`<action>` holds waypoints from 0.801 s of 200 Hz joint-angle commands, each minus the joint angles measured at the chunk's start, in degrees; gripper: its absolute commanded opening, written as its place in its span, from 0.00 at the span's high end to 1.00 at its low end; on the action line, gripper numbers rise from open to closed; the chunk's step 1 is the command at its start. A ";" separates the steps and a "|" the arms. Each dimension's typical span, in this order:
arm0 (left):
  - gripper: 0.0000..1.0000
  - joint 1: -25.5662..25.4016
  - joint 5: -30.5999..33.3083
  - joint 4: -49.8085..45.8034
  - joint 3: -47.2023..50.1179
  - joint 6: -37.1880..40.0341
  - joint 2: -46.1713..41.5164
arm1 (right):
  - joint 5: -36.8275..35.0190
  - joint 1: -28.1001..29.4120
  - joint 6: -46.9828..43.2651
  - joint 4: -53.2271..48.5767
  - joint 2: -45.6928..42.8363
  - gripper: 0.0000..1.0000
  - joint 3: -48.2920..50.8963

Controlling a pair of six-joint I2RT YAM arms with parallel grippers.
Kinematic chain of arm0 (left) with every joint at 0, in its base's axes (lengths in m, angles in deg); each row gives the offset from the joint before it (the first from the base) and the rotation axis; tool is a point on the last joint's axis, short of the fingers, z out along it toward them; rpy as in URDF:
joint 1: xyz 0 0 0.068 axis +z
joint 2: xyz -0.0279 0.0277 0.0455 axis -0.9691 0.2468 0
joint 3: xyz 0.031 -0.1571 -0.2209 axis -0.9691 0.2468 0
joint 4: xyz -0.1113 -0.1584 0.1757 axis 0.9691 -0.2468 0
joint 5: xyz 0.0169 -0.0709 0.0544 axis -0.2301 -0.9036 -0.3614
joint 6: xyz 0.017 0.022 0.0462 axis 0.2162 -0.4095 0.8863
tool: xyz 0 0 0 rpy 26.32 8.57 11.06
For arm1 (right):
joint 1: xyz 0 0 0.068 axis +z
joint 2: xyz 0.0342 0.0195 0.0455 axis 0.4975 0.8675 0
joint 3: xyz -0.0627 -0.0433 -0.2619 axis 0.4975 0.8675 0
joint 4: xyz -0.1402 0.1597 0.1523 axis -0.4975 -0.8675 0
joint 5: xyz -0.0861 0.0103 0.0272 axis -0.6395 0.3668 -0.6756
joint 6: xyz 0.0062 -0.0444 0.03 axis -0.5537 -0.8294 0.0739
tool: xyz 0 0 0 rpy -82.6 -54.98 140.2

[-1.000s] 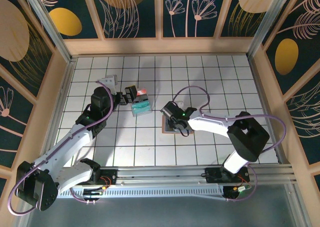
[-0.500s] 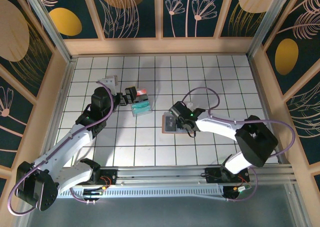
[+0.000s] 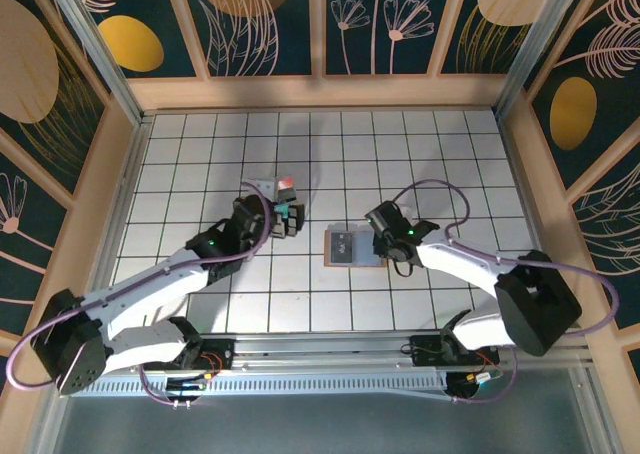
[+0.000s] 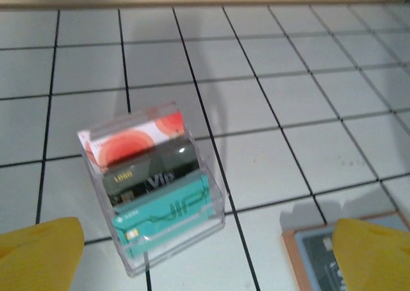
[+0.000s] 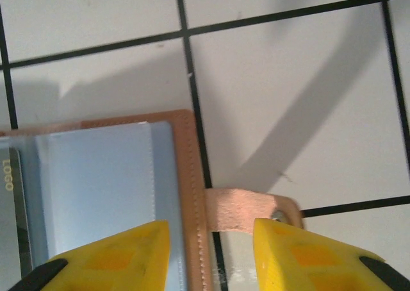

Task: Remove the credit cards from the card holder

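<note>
The card holder [image 3: 348, 246] lies open and flat on the tiled floor, blue-grey inside with an orange-tan border. Its corner [image 4: 317, 252] shows in the left wrist view. In the right wrist view its blue face [image 5: 96, 188] fills the lower left, and a tan strap [image 5: 243, 209] sticks out of its right edge. A dark credit card [image 5: 9, 201] with gold lettering sits in a pocket at the frame's left edge. My right gripper [image 5: 211, 252] hovers open, its jaws astride the border and strap. My left gripper [image 4: 205, 236] is wide open over a clear box.
The clear box [image 4: 154, 182] holds a red-orange, a grey and a teal card and stands just left of the holder; my left gripper [image 3: 285, 217] partly covers it from above. Wooden walls [image 3: 320, 92] ring the floor. A rail [image 3: 330, 349] runs along the near edge.
My left arm swung right and forward, its gripper now over the clear box. My right gripper slid right, off the holder's middle to its right edge.
</note>
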 commanded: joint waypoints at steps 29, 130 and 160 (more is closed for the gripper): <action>0.01 -8.02 6.20 -3.05 -3.30 -4.94 10.90 | 4.56 -4.36 0.57 1.23 -8.70 0.67 1.48; 0.01 -10.47 3.49 2.46 -0.29 -10.60 21.40 | 27.00 -5.15 2.32 16.50 -4.13 0.76 1.85; 0.01 -10.46 3.28 3.62 -0.06 -12.49 24.16 | 29.13 -4.97 2.83 18.77 -0.25 0.78 1.50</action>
